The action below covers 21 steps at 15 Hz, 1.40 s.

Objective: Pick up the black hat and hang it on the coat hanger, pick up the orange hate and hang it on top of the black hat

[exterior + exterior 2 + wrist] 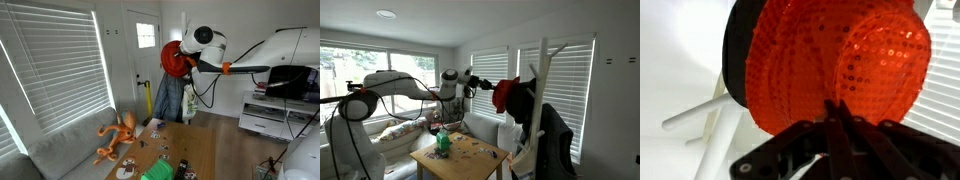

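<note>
The orange hat (840, 60), bright and sequined, fills the wrist view. My gripper (835, 108) is shut, its fingertips pinched together near the hat's middle. Behind the orange hat, the black hat (732, 50) shows as a dark rim on the left. White prongs of the coat hanger (700, 115) stick out below it. In both exterior views the orange hat (172, 58) (506, 93) is held up against the top of the coat hanger (542, 70), against the black hat (524, 100). The gripper (186, 61) (480, 82) reaches it with the arm stretched out.
A dark jacket (556, 145) (170, 100) hangs lower on the stand. An orange plush toy (118, 135) lies on the grey couch (60, 150). The wooden table (195, 150) carries small items and a green object (443, 143). A white door (140, 70) stands behind, and a white cabinet (265, 118).
</note>
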{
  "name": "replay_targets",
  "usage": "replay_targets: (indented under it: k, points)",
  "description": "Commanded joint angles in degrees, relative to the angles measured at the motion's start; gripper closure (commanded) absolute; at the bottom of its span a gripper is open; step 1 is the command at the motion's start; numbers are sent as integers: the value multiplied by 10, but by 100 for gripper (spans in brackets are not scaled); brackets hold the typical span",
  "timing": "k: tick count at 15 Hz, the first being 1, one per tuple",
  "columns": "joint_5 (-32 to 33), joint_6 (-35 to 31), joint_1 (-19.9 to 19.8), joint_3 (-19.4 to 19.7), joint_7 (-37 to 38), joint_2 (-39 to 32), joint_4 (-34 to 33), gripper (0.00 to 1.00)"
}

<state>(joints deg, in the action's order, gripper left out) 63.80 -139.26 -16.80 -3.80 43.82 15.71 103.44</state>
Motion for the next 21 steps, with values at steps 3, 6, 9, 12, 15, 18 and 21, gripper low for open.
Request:
replay_targets:
  k: [3,6,9,12,15,18,21]
  points:
    - [47,35,25,34,61,-17,-13,99]
    - [59,28,27,51,97,-23,-14,99]
    - [67,23,29,61,126,-34,-23,99]
    - [86,35,32,64,155,-43,-41,99]
    - [98,72,40,58,169,-52,-56,99]
    - [108,104,54,57,175,-60,-64,99]
    - [135,133,66,54,180,-71,-71,99]
